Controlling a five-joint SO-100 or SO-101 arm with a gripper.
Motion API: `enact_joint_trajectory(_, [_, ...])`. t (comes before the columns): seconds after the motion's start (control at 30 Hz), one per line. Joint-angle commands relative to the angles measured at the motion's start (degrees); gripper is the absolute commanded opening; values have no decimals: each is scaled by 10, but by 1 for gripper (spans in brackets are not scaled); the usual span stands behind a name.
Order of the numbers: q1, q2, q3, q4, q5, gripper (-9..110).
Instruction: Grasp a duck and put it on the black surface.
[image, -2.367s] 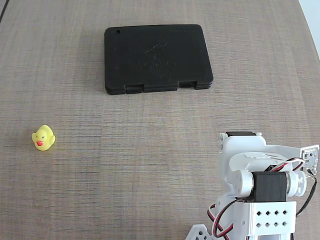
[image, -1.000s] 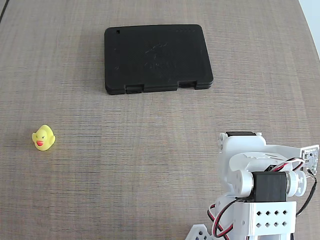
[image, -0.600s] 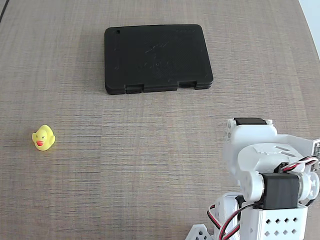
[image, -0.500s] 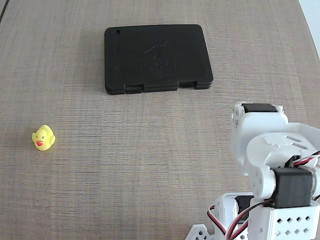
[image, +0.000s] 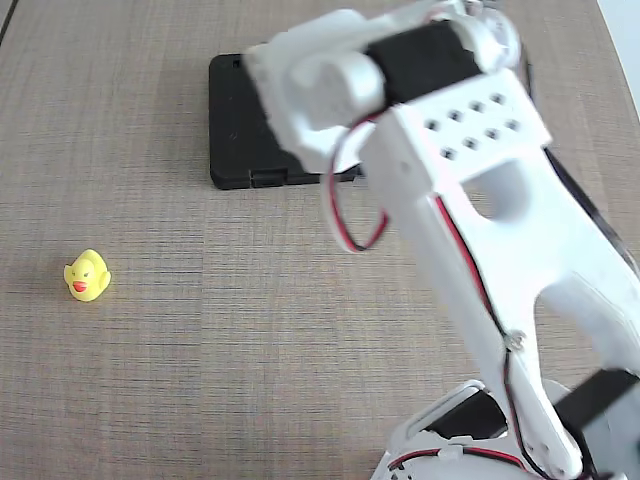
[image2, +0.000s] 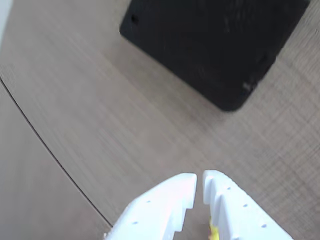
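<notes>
The duck (image: 88, 275) is small and yellow with a red beak. It stands alone on the wood-grain table at the left of the fixed view, far from the arm. The black surface (image: 240, 125) lies at the back, and the white arm (image: 470, 230) covers its right part. In the wrist view the black surface (image2: 215, 45) fills the upper right. My gripper (image2: 199, 176) hangs above it, its white fingers (image2: 170, 200) almost touching. A yellow speck (image2: 214, 232) shows low between them; I cannot tell what it is.
The arm's base (image: 470, 440) stands at the bottom right of the fixed view. A thin dark seam (image2: 45, 145) crosses the table at the left of the wrist view. A pale edge (image: 625, 30) shows at the top right of the fixed view.
</notes>
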Motion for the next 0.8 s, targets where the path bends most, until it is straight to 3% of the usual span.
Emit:
enact_joint_trajectory(0.0, [-91, -160, -82, -2, -4, 1])
enact_joint_trajectory(0.2, [-178, -307, -151, -2, -4, 1])
enact_joint_trajectory(0.47, [-221, -362, -200, -2, -4, 2])
enact_joint_trajectory(0.77, [-235, -386, -215, -9, -4, 22])
